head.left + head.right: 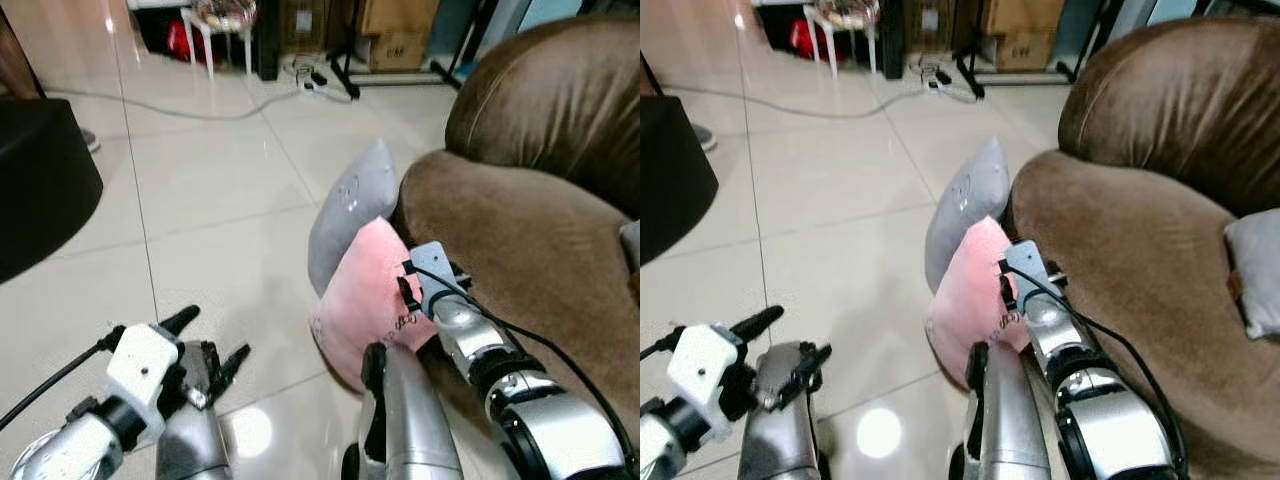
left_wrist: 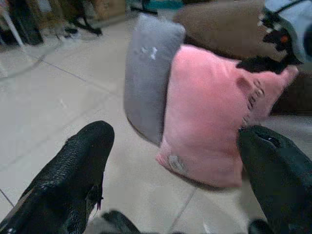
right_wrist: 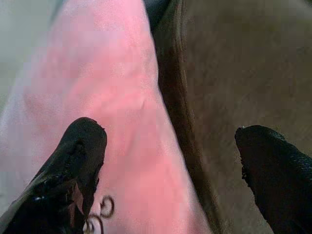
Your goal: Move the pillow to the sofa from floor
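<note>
Pink pillow [image 1: 365, 295] stood on edge on the tiled floor [image 1: 200, 200], leaning against the front of the brown sofa [image 1: 520, 230]. Its long axis ran roughly upright, tilted a bit, top corner pointing up and toward the far side, bottom edge on the floor. A grey pillow [image 1: 345, 215] stood just behind it on the far side, touching it, also on edge against the sofa base. Right gripper [image 3: 168, 161] was at the pink pillow's sofa-side edge, fingers [image 3: 80, 146] spread wide: one finger lay over the pink fabric, the other over the brown sofa surface, not clamped on anything. In the head views the right wrist sat between the pink pillow and the sofa seat front. Left gripper [image 1: 205, 350] hovered low over the floor, left and near of the pillows, well apart from them, fingers [image 2: 73, 165] spread and empty, aimed at the pink pillow's broad face. A second light-coloured cushion [image 1: 1255, 270] lay on the sofa seat at right. Dark round object [image 1: 40, 180] sat on the floor at far left. Cables [image 1: 200, 110], boxes [image 1: 395, 30] and a white stool [image 1: 215, 30] were along the far wall.
</note>
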Robot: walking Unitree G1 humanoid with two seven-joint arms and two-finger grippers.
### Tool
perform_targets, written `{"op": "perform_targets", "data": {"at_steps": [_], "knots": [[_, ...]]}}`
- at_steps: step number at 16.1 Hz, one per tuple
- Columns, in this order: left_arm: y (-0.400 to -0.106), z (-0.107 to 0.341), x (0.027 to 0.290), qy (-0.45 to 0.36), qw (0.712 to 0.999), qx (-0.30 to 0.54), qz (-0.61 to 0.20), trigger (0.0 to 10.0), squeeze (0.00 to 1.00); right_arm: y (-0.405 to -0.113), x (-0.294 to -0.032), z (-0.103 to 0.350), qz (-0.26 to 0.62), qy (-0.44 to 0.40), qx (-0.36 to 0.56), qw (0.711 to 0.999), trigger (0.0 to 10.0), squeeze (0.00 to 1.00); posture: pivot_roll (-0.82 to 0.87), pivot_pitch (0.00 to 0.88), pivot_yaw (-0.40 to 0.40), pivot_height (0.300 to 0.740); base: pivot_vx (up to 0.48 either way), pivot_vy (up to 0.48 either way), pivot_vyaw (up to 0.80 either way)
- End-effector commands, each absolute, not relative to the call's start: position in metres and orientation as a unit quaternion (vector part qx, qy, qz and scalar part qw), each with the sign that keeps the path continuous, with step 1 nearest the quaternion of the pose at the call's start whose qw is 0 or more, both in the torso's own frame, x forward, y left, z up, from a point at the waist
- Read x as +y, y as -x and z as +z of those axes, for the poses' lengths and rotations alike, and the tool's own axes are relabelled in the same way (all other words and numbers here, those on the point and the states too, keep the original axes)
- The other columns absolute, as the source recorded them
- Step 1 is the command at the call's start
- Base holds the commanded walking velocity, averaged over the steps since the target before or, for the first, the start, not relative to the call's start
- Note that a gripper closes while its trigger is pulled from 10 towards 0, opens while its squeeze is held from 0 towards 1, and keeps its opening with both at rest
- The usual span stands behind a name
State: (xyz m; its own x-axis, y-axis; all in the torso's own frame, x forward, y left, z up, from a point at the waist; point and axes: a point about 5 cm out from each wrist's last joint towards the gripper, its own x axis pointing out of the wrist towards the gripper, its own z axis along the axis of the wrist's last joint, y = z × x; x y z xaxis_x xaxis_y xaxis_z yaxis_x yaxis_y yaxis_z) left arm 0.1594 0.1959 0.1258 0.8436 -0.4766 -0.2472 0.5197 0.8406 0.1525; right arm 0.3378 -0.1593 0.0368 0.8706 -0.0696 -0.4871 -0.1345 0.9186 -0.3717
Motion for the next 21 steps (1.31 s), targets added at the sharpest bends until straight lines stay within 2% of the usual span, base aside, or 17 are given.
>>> {"op": "perform_targets", "data": {"at_steps": [1, 2, 3, 8, 9, 10, 11, 14, 21], "knots": [[-0.154, 0.130, 0.190, -0.101, 0.949, 0.105, -0.281, 10.0, 0.00, -0.340, -0.164, 0.038, 0.006, 0.193, 0.262, 0.946, 10.0, 0.76, 0.07, 0.161, -0.105, 0.440, 0.000, 0.000, 0.00], [-0.151, 0.131, 0.189, -0.099, 0.948, 0.107, -0.283, 10.0, 0.00, -0.339, -0.164, 0.038, 0.005, 0.182, 0.263, 0.947, 10.0, 0.08, 0.07, 0.174, -0.100, 0.440, 0.000, 0.000, 0.00], [-0.146, 0.133, 0.188, -0.097, 0.946, 0.114, -0.286, 10.0, 0.00, -0.339, -0.163, 0.037, 0.006, 0.174, 0.265, 0.949, 10.0, 0.00, 0.06, 0.190, -0.099, 0.440, 0.000, 0.000, 0.00], [-0.117, 0.142, 0.185, -0.089, 0.944, 0.145, -0.281, 10.0, 0.00, -0.333, -0.156, 0.029, 0.023, 0.228, 0.272, 0.934, 10.0, 0.00, 0.09, 0.227, -0.116, 0.440, 0.000, 0.000, 0.00], [-0.112, 0.143, 0.184, -0.088, 0.944, 0.151, -0.281, 10.0, 0.00, -0.332, -0.156, 0.028, 0.021, 0.243, 0.271, 0.931, 8.5, 0.00, 0.09, 0.232, -0.120, 0.440, 0.000, 0.000, 0.00], [-0.110, 0.144, 0.184, -0.087, 0.943, 0.153, -0.281, 10.0, 0.00, -0.332, -0.157, 0.028, 0.019, 0.244, 0.270, 0.931, 4.7, 0.00, 0.09, 0.232, -0.120, 0.440, 0.000, 0.000, 0.00], [-0.106, 0.144, 0.183, -0.081, 0.941, 0.162, -0.286, 10.0, 0.00, -0.332, -0.155, 0.028, 0.016, 0.237, 0.271, 0.933, 0.0, 0.00, 0.09, 0.233, -0.122, 0.440, 0.000, 0.000, 0.00], [-0.103, 0.144, 0.181, -0.075, 0.938, 0.170, -0.294, 10.0, 0.00, -0.331, -0.145, 0.026, 0.034, 0.220, 0.273, 0.936, 0.0, 0.00, 0.09, 0.230, -0.123, 0.440, 0.000, 0.000, 0.00], [-0.103, 0.142, 0.178, -0.071, 0.936, 0.172, -0.298, 10.0, 0.00, -0.330, -0.143, 0.025, 0.042, 0.216, 0.274, 0.936, 0.0, 0.00, 0.09, 0.206, -0.138, 0.440, 0.000, 0.000, 0.00]]}}
